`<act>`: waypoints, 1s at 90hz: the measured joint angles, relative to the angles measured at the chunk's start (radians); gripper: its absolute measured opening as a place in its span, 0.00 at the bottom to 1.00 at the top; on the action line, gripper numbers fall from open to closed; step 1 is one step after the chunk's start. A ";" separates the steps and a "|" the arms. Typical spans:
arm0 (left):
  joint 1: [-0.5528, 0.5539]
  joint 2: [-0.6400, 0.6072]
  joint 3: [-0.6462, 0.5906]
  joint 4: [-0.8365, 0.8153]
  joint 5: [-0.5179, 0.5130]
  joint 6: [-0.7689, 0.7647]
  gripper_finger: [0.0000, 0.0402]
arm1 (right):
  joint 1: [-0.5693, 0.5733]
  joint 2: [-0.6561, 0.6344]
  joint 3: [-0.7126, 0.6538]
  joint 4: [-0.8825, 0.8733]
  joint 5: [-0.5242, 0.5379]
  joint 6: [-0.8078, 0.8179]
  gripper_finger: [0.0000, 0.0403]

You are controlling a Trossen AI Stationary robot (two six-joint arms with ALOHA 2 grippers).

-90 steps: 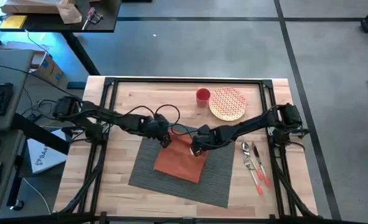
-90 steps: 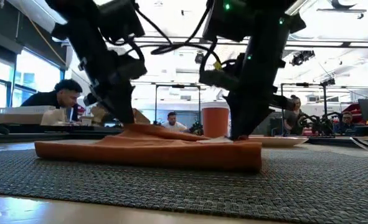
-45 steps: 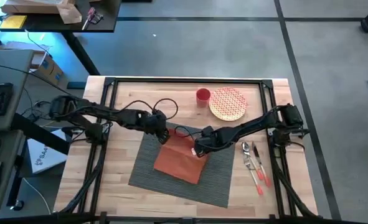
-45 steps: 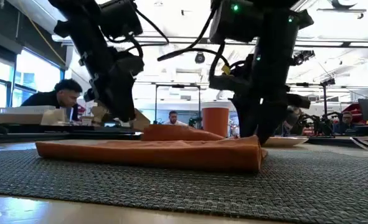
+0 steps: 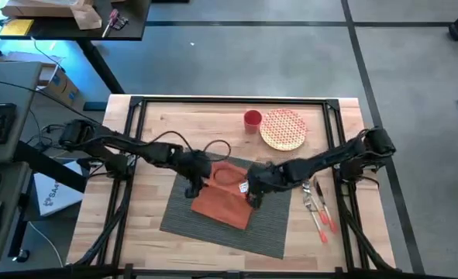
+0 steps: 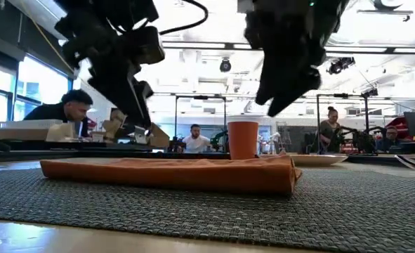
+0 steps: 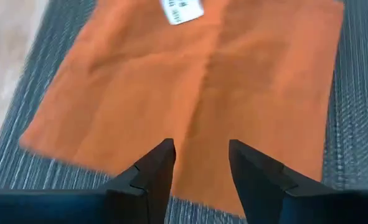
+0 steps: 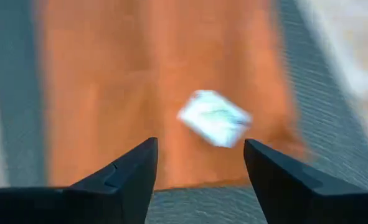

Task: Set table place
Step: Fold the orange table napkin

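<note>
The mat (image 5: 229, 213) is lying mid-surface (image 5: 167, 124) with the orange napkin (image 5: 222, 198) sitting flat on it. Both hands are hovering just above the napkin, left hand (image 7: 199, 165) and right hand (image 8: 199, 162), fingers spread apart, gripping nothing.

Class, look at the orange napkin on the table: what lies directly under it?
The orange napkin lies flat on the dark grey ribbed placemat, which shows all around it. Whatever else might be beneath the napkin is covered.
</note>
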 joint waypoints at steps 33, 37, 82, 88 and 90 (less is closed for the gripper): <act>0.004 0.178 0.003 0.008 -0.001 0.005 0.34 | 0.010 0.186 -0.001 0.105 -0.104 -0.017 0.38; 0.004 0.187 0.004 0.008 0.003 0.004 0.34 | 0.010 0.198 0.000 0.099 -0.107 -0.007 0.35; 0.014 0.149 0.138 -0.242 0.055 0.062 0.01 | -0.039 0.138 0.166 -0.176 -0.183 -0.131 0.00; 0.014 0.104 0.194 -0.343 -0.029 0.111 0.00 | -0.055 0.124 0.224 -0.267 -0.168 -0.189 0.00; 0.014 0.089 0.208 -0.375 -0.066 0.126 0.00 | -0.060 0.123 0.245 -0.297 -0.144 -0.205 0.00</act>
